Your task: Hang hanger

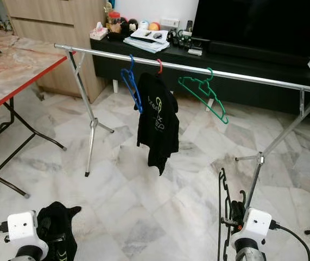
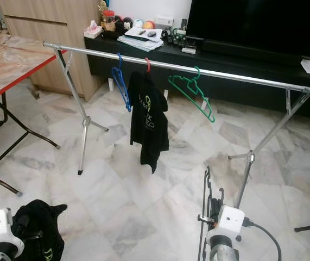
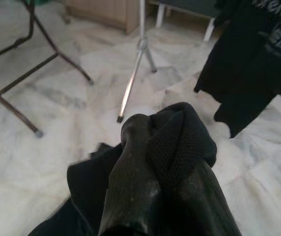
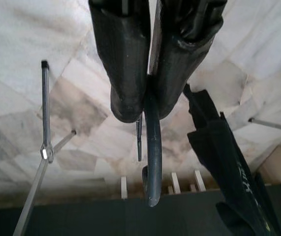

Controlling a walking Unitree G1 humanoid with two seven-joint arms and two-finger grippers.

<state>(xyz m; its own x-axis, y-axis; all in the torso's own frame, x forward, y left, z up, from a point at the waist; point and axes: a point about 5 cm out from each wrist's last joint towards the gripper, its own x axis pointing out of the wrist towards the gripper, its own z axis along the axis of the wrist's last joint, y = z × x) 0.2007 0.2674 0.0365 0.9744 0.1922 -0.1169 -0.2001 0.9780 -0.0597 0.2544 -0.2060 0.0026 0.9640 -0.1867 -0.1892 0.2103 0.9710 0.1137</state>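
Observation:
A silver clothes rail spans the room. On it hang a blue hanger, a black shirt on a red hanger, and a green hanger. Low at the right, my right gripper is shut on a black hanger that stands upright beside it; the wrist view shows the black hanger pinched between the fingers. Low at the left, my left gripper is shut on a bundled black garment, also seen as black garment around the fingers.
A marble-topped folding table with red edge stands at the left. Behind the rail are a black TV bench with clutter and a wooden cabinet. The rail's tripod legs rest on the marble floor.

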